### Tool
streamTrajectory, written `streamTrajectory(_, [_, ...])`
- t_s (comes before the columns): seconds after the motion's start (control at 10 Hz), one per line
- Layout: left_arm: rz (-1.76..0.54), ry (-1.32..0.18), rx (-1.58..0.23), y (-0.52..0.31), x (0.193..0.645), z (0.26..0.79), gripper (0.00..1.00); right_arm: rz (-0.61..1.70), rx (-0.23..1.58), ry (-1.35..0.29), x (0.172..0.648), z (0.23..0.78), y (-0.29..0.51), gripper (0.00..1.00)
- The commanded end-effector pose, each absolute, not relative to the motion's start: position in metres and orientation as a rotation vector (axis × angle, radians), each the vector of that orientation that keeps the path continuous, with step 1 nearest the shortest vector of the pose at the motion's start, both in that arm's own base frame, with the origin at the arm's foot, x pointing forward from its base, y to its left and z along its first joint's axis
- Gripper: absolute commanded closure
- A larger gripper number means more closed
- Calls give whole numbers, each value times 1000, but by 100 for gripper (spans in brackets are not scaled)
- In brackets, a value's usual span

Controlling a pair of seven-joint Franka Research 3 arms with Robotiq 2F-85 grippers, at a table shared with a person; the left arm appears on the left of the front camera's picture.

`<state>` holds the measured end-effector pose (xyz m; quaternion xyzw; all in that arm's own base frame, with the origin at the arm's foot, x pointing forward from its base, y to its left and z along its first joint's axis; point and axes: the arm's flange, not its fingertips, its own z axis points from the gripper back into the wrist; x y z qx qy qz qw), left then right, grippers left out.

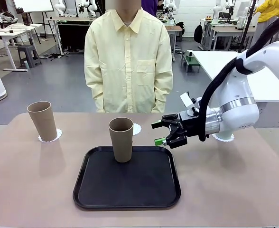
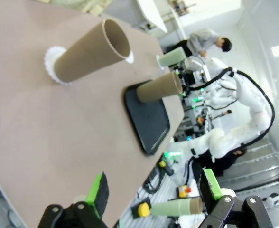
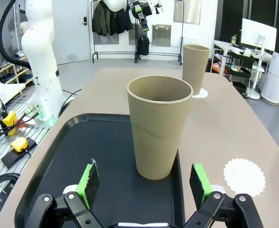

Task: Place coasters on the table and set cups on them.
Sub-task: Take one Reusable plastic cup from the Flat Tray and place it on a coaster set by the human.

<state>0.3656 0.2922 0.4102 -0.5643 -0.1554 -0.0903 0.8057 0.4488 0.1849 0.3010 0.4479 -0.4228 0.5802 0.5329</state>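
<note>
Right wrist view puts the darker cup (image 3: 159,127) dead centre, upright on the black tray (image 3: 44,171), its long axis vertical and its body framed between the two green pads of the right gripper (image 3: 146,184). Those fingers (image 3: 88,180) stand spread wide with nothing between them, and the cup sits a little beyond their tips, so a straight advance along their own line looks like what the grasp needs. At lower right of that picture a bare coaster (image 3: 244,176) lies on the tabletop (image 3: 210,128), just off the tray's edge; it seems the likeliest spot for this cup.

From the front, the right gripper (image 1: 169,132) hangs at centre right, pointing toward picture left at the cup (image 1: 121,139), near its upper half but apart from it. The lighter cup (image 1: 42,121) already stands on a coaster (image 1: 56,136) at upper left. Another coaster, with a light green cup on it, peeks out behind the right arm.

In the left wrist view the left gripper (image 2: 153,192) at the bottom edge is also spread and empty, well apart from the cups, so the right arm is clearly the nearer.
</note>
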Motion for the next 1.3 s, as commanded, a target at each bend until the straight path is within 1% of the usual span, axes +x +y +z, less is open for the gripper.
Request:
streamTrajectory(0.0, [-186, -334, -1209, 294, 364, 413, 0, 1383, 1068, -1007, 449, 301, 185, 0])
streamTrajectory(0.3, [-186, -334, -1209, 294, 364, 413, 0, 1254, 1060, -1140, 456, 272, 217, 0])
streamTrajectory(0.7, [-186, -334, -1209, 294, 364, 413, 0, 1327, 1084, -1114, 445, 251, 243, 0])
streamTrajectory(0.9, [-186, -334, -1209, 294, 364, 413, 0, 1348, 1062, -1169, 445, 246, 252, 0])
streamTrajectory(1.2, [-186, -334, -1209, 294, 364, 413, 0, 1323, 1023, -1154, 453, 232, 265, 0])
